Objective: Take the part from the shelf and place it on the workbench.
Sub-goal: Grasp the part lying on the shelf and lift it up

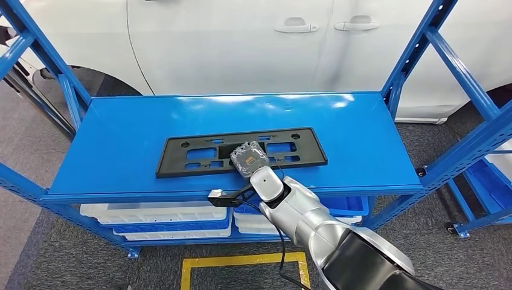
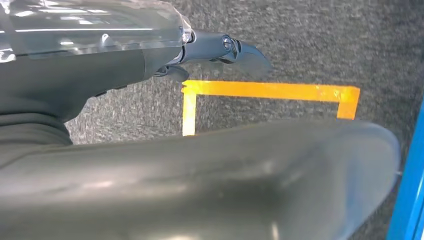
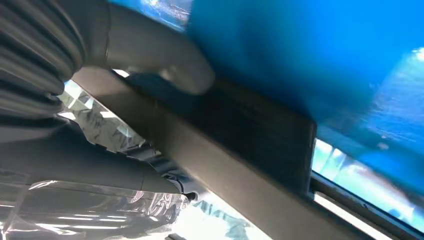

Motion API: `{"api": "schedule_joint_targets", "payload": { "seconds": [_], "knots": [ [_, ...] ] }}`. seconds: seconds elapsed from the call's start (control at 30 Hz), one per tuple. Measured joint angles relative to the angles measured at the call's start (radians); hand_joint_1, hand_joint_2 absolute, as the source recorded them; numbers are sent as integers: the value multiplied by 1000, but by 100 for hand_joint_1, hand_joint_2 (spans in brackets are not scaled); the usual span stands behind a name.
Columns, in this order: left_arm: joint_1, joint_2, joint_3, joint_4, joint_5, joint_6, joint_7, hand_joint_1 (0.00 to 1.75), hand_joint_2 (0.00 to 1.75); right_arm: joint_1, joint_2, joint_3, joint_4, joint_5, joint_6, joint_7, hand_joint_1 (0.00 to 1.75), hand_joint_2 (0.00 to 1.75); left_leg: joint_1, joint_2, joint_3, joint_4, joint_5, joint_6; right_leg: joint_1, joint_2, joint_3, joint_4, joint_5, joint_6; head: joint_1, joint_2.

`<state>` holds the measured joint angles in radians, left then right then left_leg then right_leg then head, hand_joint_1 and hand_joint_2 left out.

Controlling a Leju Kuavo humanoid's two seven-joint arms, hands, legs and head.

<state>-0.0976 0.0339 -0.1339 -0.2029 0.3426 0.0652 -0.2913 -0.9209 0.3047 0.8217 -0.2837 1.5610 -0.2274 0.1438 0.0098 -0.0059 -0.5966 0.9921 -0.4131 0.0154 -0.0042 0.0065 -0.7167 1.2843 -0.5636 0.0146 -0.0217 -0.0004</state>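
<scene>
the black license plate frame point(image 1: 241, 151) is held up near the front edge of the blue shelf point(image 1: 121, 121). the right hand point(image 1: 249, 160) is gripping it, thumb under its edge. carrying to the workbench is remaining.

part point(image 1: 241, 152) black | shelf point(image 1: 121, 145) blue | floor tape point(image 1: 241, 261) yellow

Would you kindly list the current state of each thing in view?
black part: held above the shelf top.
right hand: on the part's near edge, thumb underneath.
left hand: hanging over the floor, holding nothing.
white bins: stowed below.
</scene>
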Motion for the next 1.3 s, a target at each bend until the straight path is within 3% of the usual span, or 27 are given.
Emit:
{"api": "schedule_joint_targets", "payload": {
  "seconds": [0.07, 0.13, 0.23, 0.3, 0.33, 0.4, 0.47, 0.5, 0.53, 0.57, 0.63, 0.67, 0.8, 0.87, 0.93, 0.97, 1.0, 1.03, 1.1, 1.13, 1.17, 1.3],
  "knots": [
    [0, -2, 3, 0, 0, -1, -1, 0, 0, -1, 0, 0, 0, 0, 0, -1, 175, 175, 0, -2, 2, 6, -5, -4, -1, -1, 54, -129, 75, -4, 0, 0],
    [-1, -5, 6, 0, 0, -2, -2, 0, 0, -2, 0, 0, 0, 0, 0, -1, 175, 175, -3, -3, 0, 14, -11, -11, 1, -1, 103, -240, 117, -12, 0, 0],
    [-1, -5, 8, 0, 0, -1, -4, 0, 0, -2, 0, 0, 0, 0, -2, -2, 175, 175, -4, -3, -1, 15, -13, -26, 4, 1, 110, -263, 121, -28, 0, 0],
    [-1, -7, 8, 0, -5, 1, -17, 0, 0, -3, 1, 0, 0, -1, -8, -1, 175, 175, -1, -2, -9, 35, -30, -37, 2, 0, 114, -270, 125, -39, 0, 0],
    [-1, -7, 8, 0, -9, 3, -28, 0, 0, -3, 1, 0, 0, -1, -13, -1, 175, 175, 1, -1, -25, 72, -53, -43, -1, -1, 116, -273, 127, -44, 0, 0],
    [0, -8, 8, 0, -17, 5, -46, 0, 0, -2, 0, 0, 0, -2, -22, 0, 175, 175, 3, 0, -83, 201, -117, -52, -1, -1, 117, -274, 127, -48, 0, 0],
    [2, -8, 8, 0, -20, 6, -55, 0, 0, 0, 0, 0, 0, -3, -28, 0, 175, 175, 4, 0, -132, 302, -146, -57, -1, -1, 117, -273, 126, -49, 0, 0],
    [2, -8, 8, 0, -21, 5, -59, 0, 0, 1, -1, 0, 0, -4, -29, 0, 175, 175, 4, 0, -133, 299, -131, -57, -1, 0, 118, -273, 125, -48, 0, 0],
    [2, -8, 8, 0, -23, 5, -65, 0, 0, 1, -1, 0, 0, -5, -31, 0, 175, 175, 5, 0, -113, 256, -100, -56, -1, 0, 120, -272, 124, -47, 0, 0],
    [2, -8, 8, 0, -25, 4, -71, 0, 0, 1, -1, 0, 0, -8, -35, 0, 175, 175, 5, 0, -79, 183, -61, -54, -1, 1, 122, -271, 122, -45, 0, 0],
    [0, -8, 8, 0, -31, 1, -84, 0, 0, -1, -1, -3, 0, -15, -50, 0, 175, 175, 2, 0, -19, 59, -16, -45, 3, 2, 122, -269, 118, -38, 0, 0],
    [-1, -8, 8, 0, -33, 0, -87, 0, 0, -1, -2, -5, 0, -20, -60, -2, 175, 175, 0, -1, -5, 28, -11, -40, 5, 2, 120, -268, 118, -33, 0, 0],
    [-2, -9, 10, 0, -38, 2, -81, 0, 0, -3, -2, -32, -7, -66, -136, -32, 175, 175, 1, -1, -5, 13, -9, -15, 6, 1, 110, -254, 106, -13, 0, 0],
    [-2, -10, 14, 0, -33, 0, -80, 0, 0, -5, -1, -63, -21, -125, -211, -82, 175, 175, 3, 0, -3, 7, -6, -4, 5, 0, 70, -168, 54, -6, 0, 0],
    [-1, -9, 21, 0, -27, -1, -80, 0, 0, -6, -1, -106, -40, -191, -283, -141, 175, 175, 1, 1, -3, 8, -7, 0, 3, -1, 3, -28, -4, -4, 0, 0],
    [1, -9, 25, 0, -25, -2, -80, 0, 0, -5, 0, -126, -48, -213, -304, -162, 175, 175, 0, 0, -2, 9, -8, 1, 3, -1, -21, 19, -14, -3, 0, 0],
    [2, -9, 28, 0, -23, -2, -80, 0, 0, -5, 0, -144, -55, -224, -313, -172, 175, 175, -1, 0, -1, 10, -9, 2, 2, -1, -26, 27, -3, -4, 0, 0],
    [3, -9, 31, 0, -22, -2, -80, 0, 0, -6, 0, -158, -61, -229, -317, -177, 175, 175, -1, -2, 0, 12, -11, 2, 2, -1, -11, -7, 25, -6, 0, 0],
    [4, -10, 34, 0, -22, -3, -80, 0, 0, -6, 1, -178, -73, -233, -319, -182, 175, 175, -1, -5, 1, 17, -16, -2, 3, -1, 54, -149, 96, -15, 0, 0],
    [4, -11, 35, 0, -22, -3, -80, 0, 0, -7, 2, -185, -78, -234, -320, -184, 175, 175, -2, -6, 0, 20, -18, -5, 5, -1, 80, -208, 117, -19, 0, 0],
    [5, -11, 36, 0, -22, -3, -79, 0, 0, -7, 3, -190, -82, -234, -321, -185, 175, 175, -4, -7, -2, 22, -19, -10, 7, -1, 95, -244, 127, -22, 0, 0],
    [6, -12, 39, 0, -22, -4, -79, 0, 0, -8, 5, -201, -89, -234, -322, -187, 175, 175, -3, -5, -4, 27, -28, -30, 5, -1, 103, -267, 130, -37, 0, 0]
  ]
}}
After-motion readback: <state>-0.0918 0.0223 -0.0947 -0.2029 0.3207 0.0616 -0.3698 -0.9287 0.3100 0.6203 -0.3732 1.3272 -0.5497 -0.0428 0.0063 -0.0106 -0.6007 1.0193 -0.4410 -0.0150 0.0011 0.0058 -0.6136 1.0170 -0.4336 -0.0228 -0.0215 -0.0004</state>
